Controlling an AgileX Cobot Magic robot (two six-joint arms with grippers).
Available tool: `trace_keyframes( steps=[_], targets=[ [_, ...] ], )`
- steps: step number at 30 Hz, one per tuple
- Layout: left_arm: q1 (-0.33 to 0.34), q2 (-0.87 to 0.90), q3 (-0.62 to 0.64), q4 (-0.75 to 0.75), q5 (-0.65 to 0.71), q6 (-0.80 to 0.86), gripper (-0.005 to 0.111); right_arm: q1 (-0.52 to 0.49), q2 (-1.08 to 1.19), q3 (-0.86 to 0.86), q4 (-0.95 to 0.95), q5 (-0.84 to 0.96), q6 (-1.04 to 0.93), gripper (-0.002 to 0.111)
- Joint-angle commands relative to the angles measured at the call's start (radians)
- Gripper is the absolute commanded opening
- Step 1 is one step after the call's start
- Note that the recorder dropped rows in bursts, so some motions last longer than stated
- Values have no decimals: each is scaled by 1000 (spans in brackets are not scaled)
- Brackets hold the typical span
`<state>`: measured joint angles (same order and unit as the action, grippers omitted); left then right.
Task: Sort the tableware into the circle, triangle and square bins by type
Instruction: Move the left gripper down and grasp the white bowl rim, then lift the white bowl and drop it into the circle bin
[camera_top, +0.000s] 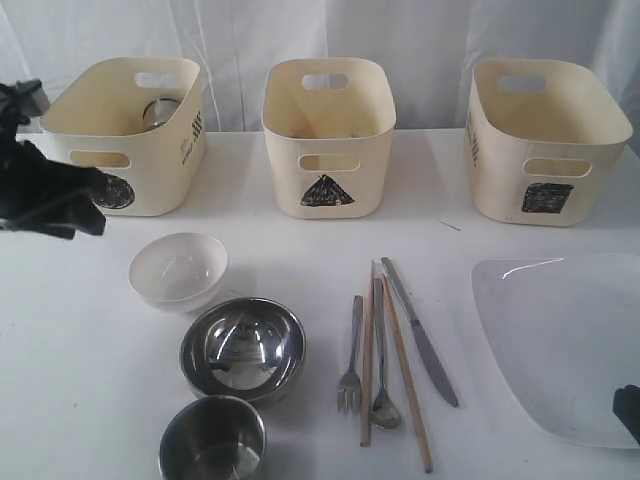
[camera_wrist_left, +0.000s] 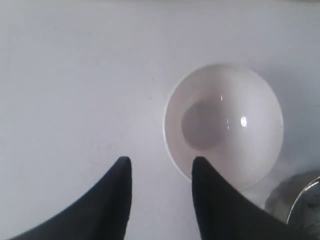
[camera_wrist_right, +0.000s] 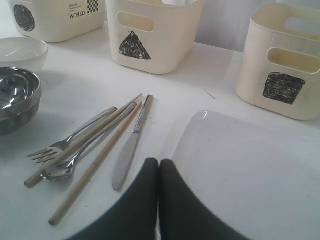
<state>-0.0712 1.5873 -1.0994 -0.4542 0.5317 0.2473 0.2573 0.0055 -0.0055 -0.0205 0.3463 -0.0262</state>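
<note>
A white bowl, a steel bowl and a steel cup stand in a line at front left. Fork, spoon, knife and two chopsticks lie side by side mid-table. The large white plate lies at right. A steel mug rests inside the circle bin; the triangle bin and square bin stand beside it. My left gripper hovers open just beside the white bowl. My right gripper is shut and empty at the plate's near edge.
The three bins line the back of the white table, with a white curtain behind them. The cutlery group lies between the steel bowl and the plate, the knife nearest my right gripper.
</note>
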Motion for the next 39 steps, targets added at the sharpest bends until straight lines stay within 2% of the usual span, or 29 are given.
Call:
trace_keyframes(
  steps=[1,10,16,32,34,39],
  targets=[
    [-15,44,65,-180,-38,115,55,2,-5,5,1,-2,2,0],
    [-120,115,65,-219,-218,149,58,2,-5,5,1,-2,2,0],
    [-120,192,63,-219,-262,151,58,2,-5,5,1,-2,2,0],
    [-120,265,63,-224,-309,164,58,2,-5,5,1,-2,2,0],
    [-120,286,63,-226,-347,164,52,2,-5,5,1,-2,2,0],
    [-120,171,59,-226,-338,151,0,2,-5,5,1,-2,2,0]
  ],
)
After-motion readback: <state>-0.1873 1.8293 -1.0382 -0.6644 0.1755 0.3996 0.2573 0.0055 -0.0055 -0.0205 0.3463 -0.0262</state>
